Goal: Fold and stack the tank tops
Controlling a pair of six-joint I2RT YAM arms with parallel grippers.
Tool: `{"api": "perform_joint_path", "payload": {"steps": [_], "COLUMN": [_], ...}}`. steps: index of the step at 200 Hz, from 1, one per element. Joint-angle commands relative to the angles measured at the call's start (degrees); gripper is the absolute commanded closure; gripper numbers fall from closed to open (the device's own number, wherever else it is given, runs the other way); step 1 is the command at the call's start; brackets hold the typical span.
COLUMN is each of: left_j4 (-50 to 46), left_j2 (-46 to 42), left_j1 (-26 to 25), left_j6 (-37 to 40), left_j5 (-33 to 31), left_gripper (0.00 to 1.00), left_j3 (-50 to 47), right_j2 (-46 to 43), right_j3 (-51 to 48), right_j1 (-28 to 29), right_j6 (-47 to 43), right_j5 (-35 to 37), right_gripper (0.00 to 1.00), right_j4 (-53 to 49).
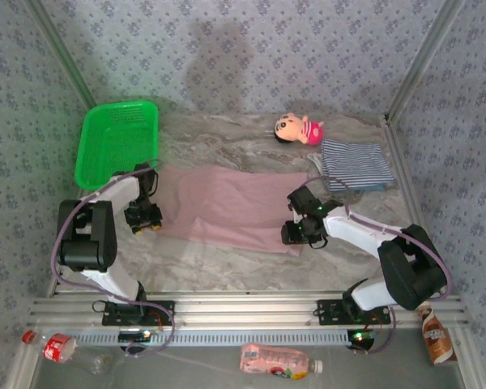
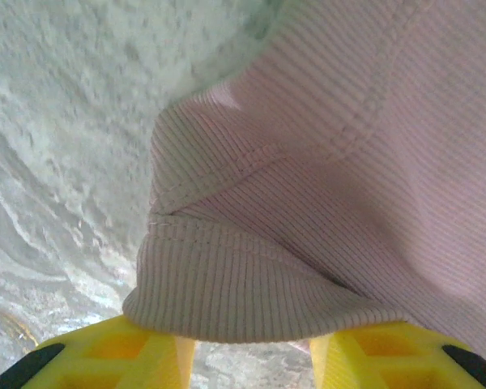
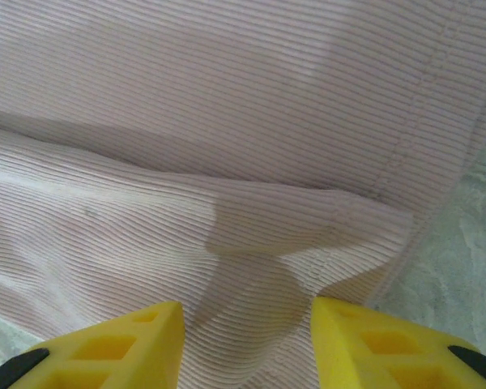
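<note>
The left gripper (image 1: 143, 218) stands at the left edge of the mauve-pink tank top (image 1: 235, 207). Its yellow fingers (image 2: 121, 358) are about half apart, and a folded hem lies over their tips, not clamped. The right gripper (image 1: 301, 232) is low on the top's near right corner, also about half apart. A soft crease runs between its fingers (image 3: 130, 344) (no squeeze is visible). The top lies spread flat in the middle of the marbled counter (image 1: 227, 267). Farther right lies the folded striped tank top (image 1: 355, 162), with a thin blue edge (image 1: 371, 188) under it. Behind it is a pink plush doll (image 1: 298, 128), and far left a green basket (image 1: 117, 146). Flower-patterned walls (image 1: 251, 49) close the space.
</note>
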Motion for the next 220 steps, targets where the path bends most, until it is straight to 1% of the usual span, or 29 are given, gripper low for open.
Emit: {"api": "perform_joint_path", "payload": {"steps": [1, 26, 41, 60, 78, 101, 117, 130, 160, 189, 202, 220], "left_j4": [-0.7, -1.8, -2.1, -2.0, -2.0, -3.1, -3.5, -2.4, 0.1, 4.5, 5.4, 6.1], "left_j2": [0.7, -0.3, -2.4, -4.5, -4.1, -6.3, -9.8, -11.2, -9.3, -5.0, -2.2, 1.3], "left_j1": [0.3, 0.2, 0.3, 0.8, 2.9, 3.0, 3.0, 2.9, 1.3, -2.9, -4.7, -5.8], "left_j6": [1.9, 2.5, 2.7, 3.5, 4.1, 4.5, 3.8, 3.1, 2.3, 1.9, 2.2, 2.6], "left_j5": [0.0, 0.3, 0.9, -0.1, 2.6, 4.0, 6.0, 9.4, 12.9, 14.4, 14.1, 13.6], "left_gripper": [0.60, 0.60, 0.58, 0.55, 0.55, 0.54, 0.54, 0.54, 0.54, 0.54, 0.55, 0.56], "left_j3": [2.7, 2.3, 1.4, 0.5, 0.8, 1.2, 0.5, -0.5, -0.5, 1.6, 2.9, 3.3], "right_j2": [0.6, 0.2, -1.3, -3.8, -6.3, -9.0, -8.7, -7.4, -2.3, -1.1, -0.3, -0.1], "right_j3": [-0.8, -1.0, -1.4, -1.8, -2.6, -5.4, -7.1, -7.4, -6.2, -6.6, -6.1, -5.9], "right_j1": [-0.2, 0.6, 1.7, 3.0, 5.1, 9.0, 10.6, 11.8, 12.3, 10.6, 10.2, 10.1], "right_j6": [0.9, 1.2, 1.4, 1.9, 2.4, 2.7, 3.4, 3.7, 1.8, 2.1, 2.5, 3.4], "right_j5": [2.1, 1.3, 1.8, 2.5, 2.0, 0.7, -0.8, -0.5, 0.8, 3.9, 4.7, 4.9], "right_gripper": [0.53, 0.53, 0.53, 0.53, 0.53, 0.54, 0.54, 0.54, 0.55, 0.56, 0.57, 0.57], "right_j4": [0.6, 1.3, 1.3, 1.0, 2.0, 6.7, 9.7, 11.9, 13.6, 13.4, 10.7, 7.4]}}
